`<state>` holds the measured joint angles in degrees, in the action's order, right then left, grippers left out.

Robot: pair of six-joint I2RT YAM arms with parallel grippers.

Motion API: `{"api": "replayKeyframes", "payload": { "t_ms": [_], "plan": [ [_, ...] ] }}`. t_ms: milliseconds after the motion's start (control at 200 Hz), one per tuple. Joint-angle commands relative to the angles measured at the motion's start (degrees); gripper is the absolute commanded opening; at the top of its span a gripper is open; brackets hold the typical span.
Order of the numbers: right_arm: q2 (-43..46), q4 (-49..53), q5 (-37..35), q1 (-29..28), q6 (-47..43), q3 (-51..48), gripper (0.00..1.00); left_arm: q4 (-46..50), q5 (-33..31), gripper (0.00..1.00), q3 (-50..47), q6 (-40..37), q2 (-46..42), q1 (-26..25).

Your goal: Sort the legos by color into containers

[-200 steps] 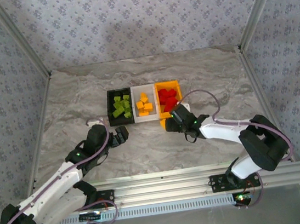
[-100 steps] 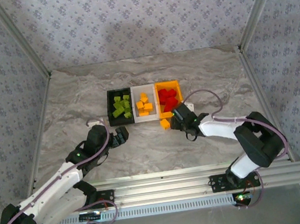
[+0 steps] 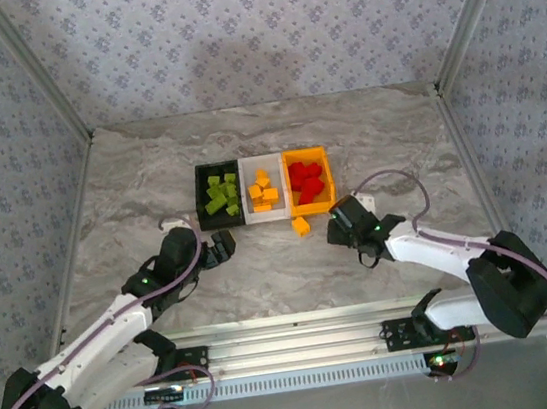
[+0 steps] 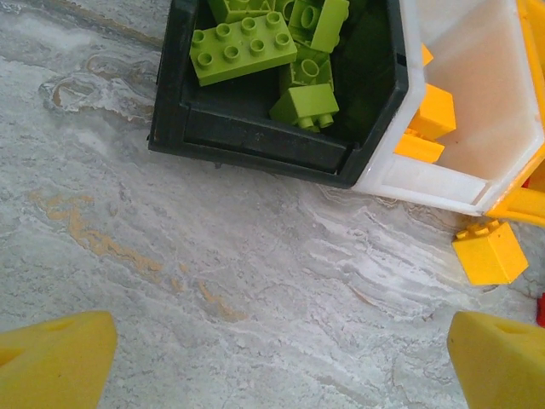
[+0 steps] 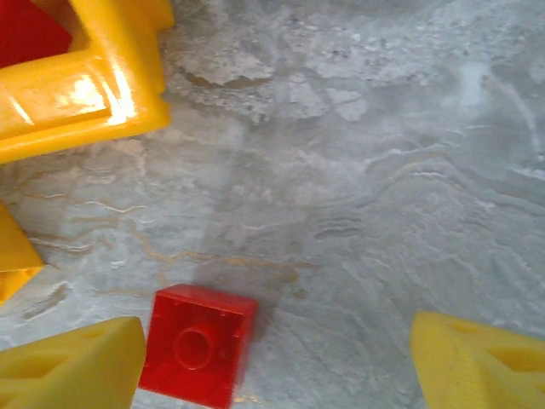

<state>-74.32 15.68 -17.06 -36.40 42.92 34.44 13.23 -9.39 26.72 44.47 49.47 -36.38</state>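
Loose on the desk (image 5: 358,196), red brick (image 5: 197,345) lies just beside one finger of the released, empty right hand (image 5: 274,358), near orange bin (image 5: 85,94); best to slide over and centre it before clenching.

The top camera looks steeply down from above and behind the arm bases, far enough off to take in the whole desk (image 3: 149,180). The left wrist camera looks down from close by at the near ends of the black bin (image 4: 255,145) and white bin (image 4: 477,183). The right wrist camera, closer still, looks at a corner of the orange bin (image 5: 85,94); the top view shares all three bins.
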Motion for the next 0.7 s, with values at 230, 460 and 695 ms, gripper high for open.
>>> {"api": "replayKeyframes", "payload": {
  "t_ms": [230,460,695],
  "plan": [
    [-12.8,-2.6,4.3,-0.2,-2.2,6.0,0.66,-0.9,0.3,1.0,-0.2,-0.1,0.6,0.4],
    [-11.3,-2.0,4.8,-0.3,-3.5,5.9,0.42,-1.1,0.6,1.0,0.3,-0.5,1.2,0.5],
    [-3.0,2.2,5.3,-1.3,-6.4,12.0,0.36,-1.0,0.8,1.0,0.8,-0.7,1.7,0.6]
  ]
}}
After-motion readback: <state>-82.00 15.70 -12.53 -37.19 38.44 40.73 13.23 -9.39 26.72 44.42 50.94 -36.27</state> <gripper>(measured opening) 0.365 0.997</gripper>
